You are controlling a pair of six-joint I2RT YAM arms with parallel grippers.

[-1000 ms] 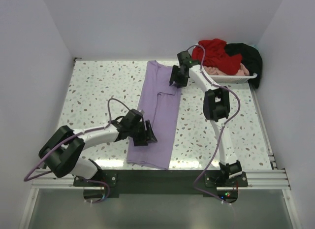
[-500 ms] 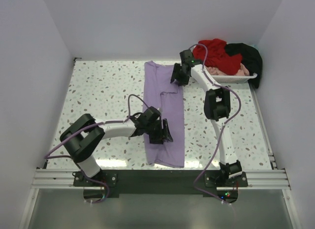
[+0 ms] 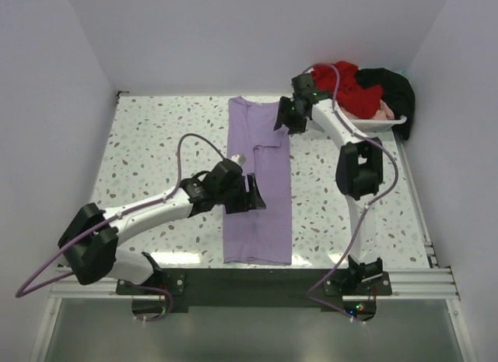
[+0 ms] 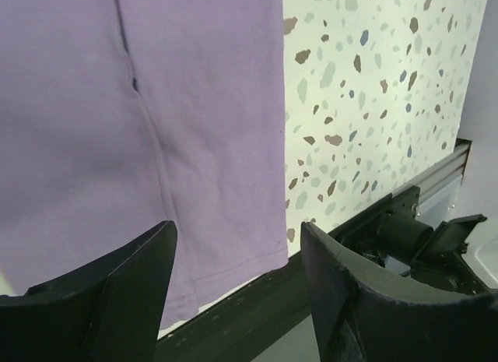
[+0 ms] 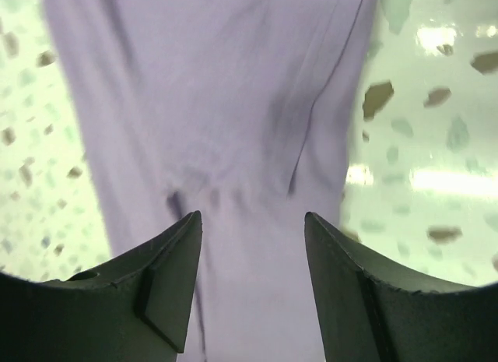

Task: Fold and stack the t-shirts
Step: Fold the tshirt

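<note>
Lavender t-shirt (image 3: 261, 214) lies flat on the tabletop (image 3: 156, 144), folded lengthwise into a long narrow strip. It runs from near the far wall down to the near edge, hem just short of the rail. A sleeve edge shows around mid-strip.

Thin soft cloth, so expect it to be light and limp with no stiffness. Lift it at one point and it'll likely sag, drag and let the layers slide apart. Take it at the corners or along the hem and pinch all layers together. For a crosswise fold, grab both corners of one end, one per hand.

Your left hand (image 3: 250, 194) sits over the strip's middle, toward its left edge. Its fingers are spread, nothing between them. Your right hand (image 3: 285, 117) is over the far right corner of the strip, fingers spread too, not pinching cloth.

Red t-shirt (image 3: 341, 82), black t-shirt (image 3: 397, 93) and pale pink t-shirt (image 3: 380, 111) are heaped unfolded in the white tray (image 3: 373, 126) at the far right corner. The black one hangs over the tray's side.
</note>
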